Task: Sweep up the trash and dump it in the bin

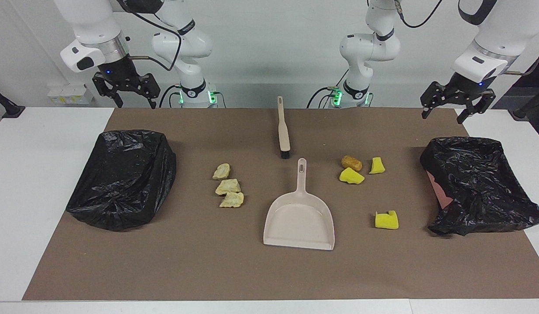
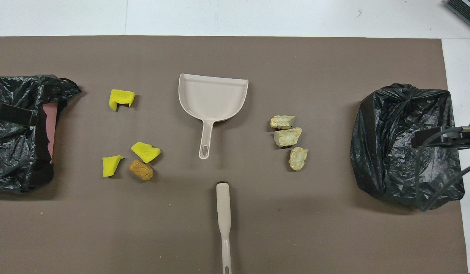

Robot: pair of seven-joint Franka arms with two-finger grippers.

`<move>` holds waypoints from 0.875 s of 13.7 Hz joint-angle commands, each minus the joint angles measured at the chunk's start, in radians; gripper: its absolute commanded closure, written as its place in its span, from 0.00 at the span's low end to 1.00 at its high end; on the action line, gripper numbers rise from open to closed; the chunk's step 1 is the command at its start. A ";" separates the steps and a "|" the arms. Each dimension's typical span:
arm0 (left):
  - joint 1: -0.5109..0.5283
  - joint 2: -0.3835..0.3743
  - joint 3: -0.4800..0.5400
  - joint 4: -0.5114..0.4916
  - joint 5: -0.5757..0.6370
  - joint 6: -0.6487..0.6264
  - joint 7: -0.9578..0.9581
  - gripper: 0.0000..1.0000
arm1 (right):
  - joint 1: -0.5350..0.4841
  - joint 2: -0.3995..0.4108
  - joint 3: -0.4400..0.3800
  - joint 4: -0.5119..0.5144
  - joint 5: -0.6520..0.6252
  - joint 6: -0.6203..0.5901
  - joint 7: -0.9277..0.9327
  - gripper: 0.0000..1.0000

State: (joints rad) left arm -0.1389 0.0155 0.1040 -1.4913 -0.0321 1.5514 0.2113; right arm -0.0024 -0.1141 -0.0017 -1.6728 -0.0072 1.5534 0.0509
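Both hands raised and open, trash unswept on the bench.
Right hand (image 1: 130, 92) hangs empty above its bin bag (image 1: 121, 176); under and between the hands lie beige chunks (image 1: 228, 186), brush (image 1: 283, 129), dustpan (image 1: 299, 220), orange-brown lump (image 1: 351, 163), yellow sponge pieces (image 1: 351, 175); left hand (image 1: 444, 110) hangs empty above its bin bag (image 1: 481, 183).

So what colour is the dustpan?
The dustpan is pale beige all over, with no pattern. It shows best in the overhead view.
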 commanded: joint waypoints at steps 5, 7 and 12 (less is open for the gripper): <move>-0.071 -0.075 -0.013 -0.110 -0.011 0.010 -0.001 0.00 | -0.010 -0.009 0.003 -0.005 0.004 0.013 -0.017 0.00; -0.143 -0.112 -0.013 -0.183 -0.011 0.013 -0.021 0.00 | -0.013 -0.010 0.002 -0.007 0.004 0.004 -0.017 0.00; -0.344 -0.238 -0.015 -0.424 -0.014 0.100 -0.229 0.00 | -0.011 -0.009 0.000 -0.005 0.004 0.010 -0.017 0.00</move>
State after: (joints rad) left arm -0.4025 -0.1175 0.0723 -1.7541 -0.0387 1.5757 0.0523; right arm -0.0058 -0.1141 -0.0041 -1.6728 -0.0072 1.5534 0.0509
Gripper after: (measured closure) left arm 0.000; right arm 0.000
